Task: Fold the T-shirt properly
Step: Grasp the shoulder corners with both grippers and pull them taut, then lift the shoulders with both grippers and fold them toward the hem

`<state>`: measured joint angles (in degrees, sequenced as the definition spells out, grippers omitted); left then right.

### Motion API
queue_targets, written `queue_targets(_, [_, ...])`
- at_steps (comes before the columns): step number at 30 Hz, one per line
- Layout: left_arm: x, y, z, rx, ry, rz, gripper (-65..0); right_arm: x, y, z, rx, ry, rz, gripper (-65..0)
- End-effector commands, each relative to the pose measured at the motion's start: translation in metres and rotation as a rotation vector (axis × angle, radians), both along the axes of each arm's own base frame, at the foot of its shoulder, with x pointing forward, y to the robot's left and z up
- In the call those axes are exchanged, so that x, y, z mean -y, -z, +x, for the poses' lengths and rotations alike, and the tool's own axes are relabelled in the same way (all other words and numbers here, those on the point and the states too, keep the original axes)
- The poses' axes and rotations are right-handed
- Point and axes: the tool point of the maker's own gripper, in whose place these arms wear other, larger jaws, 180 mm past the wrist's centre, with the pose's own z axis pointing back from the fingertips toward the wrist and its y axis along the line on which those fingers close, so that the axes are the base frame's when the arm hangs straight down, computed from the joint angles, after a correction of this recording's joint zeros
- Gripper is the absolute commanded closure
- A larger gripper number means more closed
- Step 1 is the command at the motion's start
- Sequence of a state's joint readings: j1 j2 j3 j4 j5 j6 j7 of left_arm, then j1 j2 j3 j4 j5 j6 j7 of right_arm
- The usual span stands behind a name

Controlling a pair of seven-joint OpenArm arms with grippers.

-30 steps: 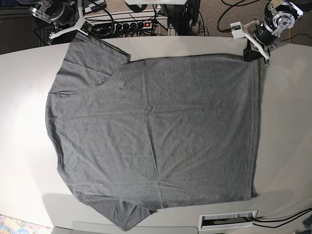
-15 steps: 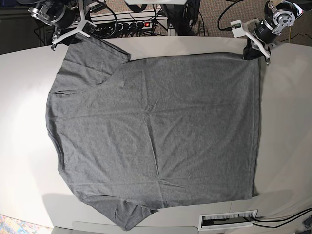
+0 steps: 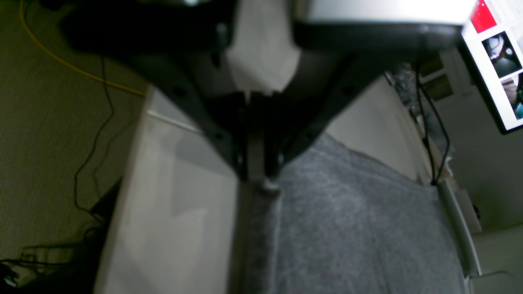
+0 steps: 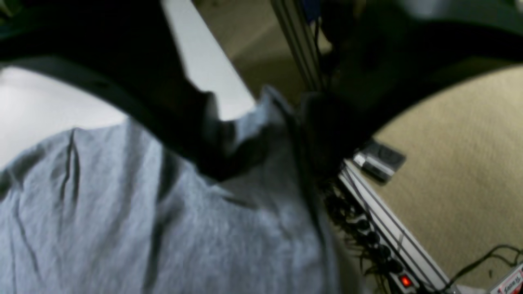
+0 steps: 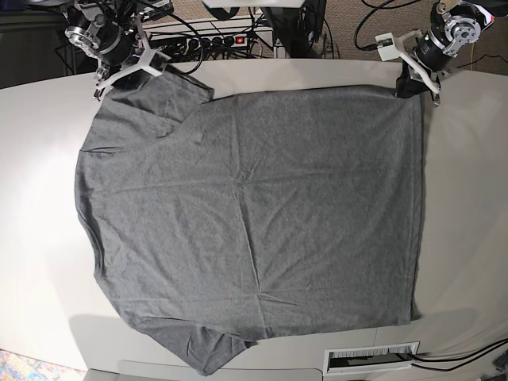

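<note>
The white table (image 5: pixel 468 198) is filling the base view, and the T-shirt (image 5: pixel 254 206) is lying flat across nearly all of it, hem running down the 3 o'clock side, collar edge bulging toward 9 o'clock, one sleeve reaching to 11 o'clock and the other spilling off the table edge near 7 o'clock. The cloth is looking fairly smooth, with only faint creases radiating through the body and a small pucker near the lower middle. At 2 o'clock the left gripper (image 5: pixel 413 83) is sitting on the hem corner; the left wrist view is showing its jaws drawn together with the hem edge pinched between the tips, so it is reading as clamped on the T-shirt. At 11 o'clock the right gripper (image 5: pixel 127 73) is hovering over the end of the far sleeve; the right wrist view is showing its two dark fingers (image 4: pixel 229 151) standing apart, one hanging over the sleeve cloth and the other beside the cuff edge, nothing clamped yet. Behind that sleeve a power strip (image 4: pixel 380 245) with a red lamp is lying along a metal rail. Judging from this, the step in hand is securing both far corners ahead of a fold; doing it well is likely meaning getting the right fingers to straddle both layers of the sleeve edge before closing, and matching the left arm's height so the far edge is lifting evenly without dragging new wrinkles into the body.
</note>
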<state>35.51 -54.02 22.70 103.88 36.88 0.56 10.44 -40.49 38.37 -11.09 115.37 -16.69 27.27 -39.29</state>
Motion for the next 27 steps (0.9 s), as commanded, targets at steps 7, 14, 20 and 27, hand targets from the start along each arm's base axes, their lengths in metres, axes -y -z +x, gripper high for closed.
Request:
queue_targets(7, [-0.004,0.019,-0.035,-0.165,0.018,0.02,0.0,0.01,0.002,-0.018,-0.103,0.052,-0.066,-0.9])
queue_targets(14, [-0.008,0.02,-0.037,-0.169,0.01,0.038,0.0,0.006,-0.004,-0.042,-0.161,0.058,-0.082,0.0])
queue_targets(20, [-0.022,0.02,-0.05,-0.205,0.034,0.083,0.0,0.008,-0.01,-0.068,-0.198,0.024,-0.132,0.0])
queue_targets(27, [-0.037,0.018,-0.061,-0.211,0.073,0.142,0.0,0.013,-0.022,-0.08,-0.176,-0.033,-0.216,0.0])
